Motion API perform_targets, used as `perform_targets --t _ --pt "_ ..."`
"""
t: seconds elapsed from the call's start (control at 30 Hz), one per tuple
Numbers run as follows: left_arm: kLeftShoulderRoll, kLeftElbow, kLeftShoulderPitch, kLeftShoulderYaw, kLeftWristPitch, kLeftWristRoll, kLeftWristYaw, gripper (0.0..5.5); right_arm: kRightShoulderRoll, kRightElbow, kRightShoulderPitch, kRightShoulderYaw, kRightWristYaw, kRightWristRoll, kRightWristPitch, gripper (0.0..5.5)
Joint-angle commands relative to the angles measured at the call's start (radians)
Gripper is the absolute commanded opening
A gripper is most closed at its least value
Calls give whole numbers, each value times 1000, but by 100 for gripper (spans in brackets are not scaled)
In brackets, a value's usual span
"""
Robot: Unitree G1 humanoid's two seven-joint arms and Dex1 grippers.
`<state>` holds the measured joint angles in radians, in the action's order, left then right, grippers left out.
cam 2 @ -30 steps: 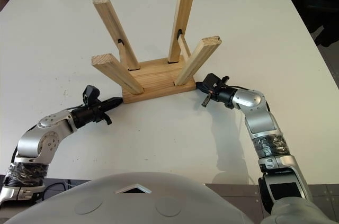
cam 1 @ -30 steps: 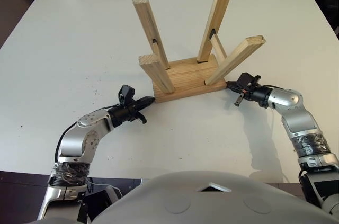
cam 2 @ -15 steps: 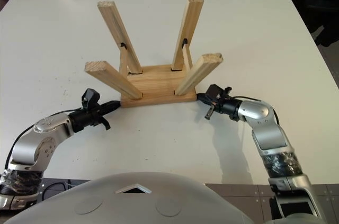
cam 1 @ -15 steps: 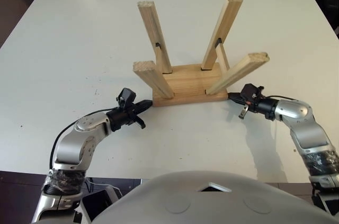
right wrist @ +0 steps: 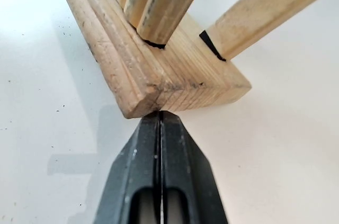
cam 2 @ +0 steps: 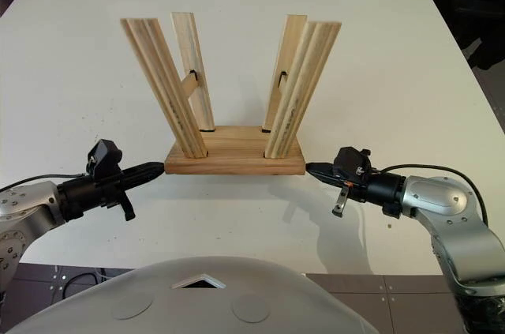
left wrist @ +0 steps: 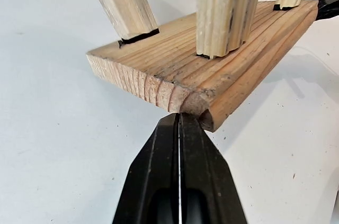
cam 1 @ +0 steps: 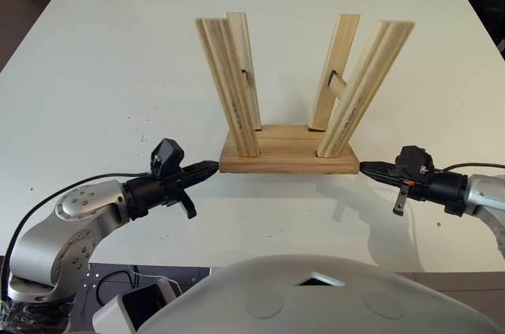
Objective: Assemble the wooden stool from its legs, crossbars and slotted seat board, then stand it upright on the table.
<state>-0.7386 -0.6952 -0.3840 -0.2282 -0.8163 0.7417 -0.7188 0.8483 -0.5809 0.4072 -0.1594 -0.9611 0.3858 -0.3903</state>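
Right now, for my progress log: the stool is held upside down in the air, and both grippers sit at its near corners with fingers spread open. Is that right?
No: the left gripper and right gripper are both shut, as the wrist views show. The stool is indeed held upside down in the air, a gripper at each near corner.

Head stereo pair looks forward-down over the bench [cam 1: 95, 73]; wrist cameras sit close at opposite seat board [left wrist: 159, 70] corners.
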Motion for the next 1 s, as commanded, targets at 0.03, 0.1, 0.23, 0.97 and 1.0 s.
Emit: perform_targets --t 0.03,0.1,0.23,0.97,1.0 --pt "12 -105 71 26 -28 152 -22 1 -3 -100 -60 23 -50 99 5 0" --pt "14 -109 95 9 -43 181 -6 1 5 -105 -78 15 -50 101 2 0" --pt "6 -102 130 -7 -56 197 7 1 19 -103 -116 -4 -58 105 -9 0" --pt "-76 112 164 60 113 -103 -21 1 70 130 -263 12 -73 -68 65 0" --pt "-86 168 144 89 178 -178 -26 1 80 191 -263 39 -70 -119 104 0"
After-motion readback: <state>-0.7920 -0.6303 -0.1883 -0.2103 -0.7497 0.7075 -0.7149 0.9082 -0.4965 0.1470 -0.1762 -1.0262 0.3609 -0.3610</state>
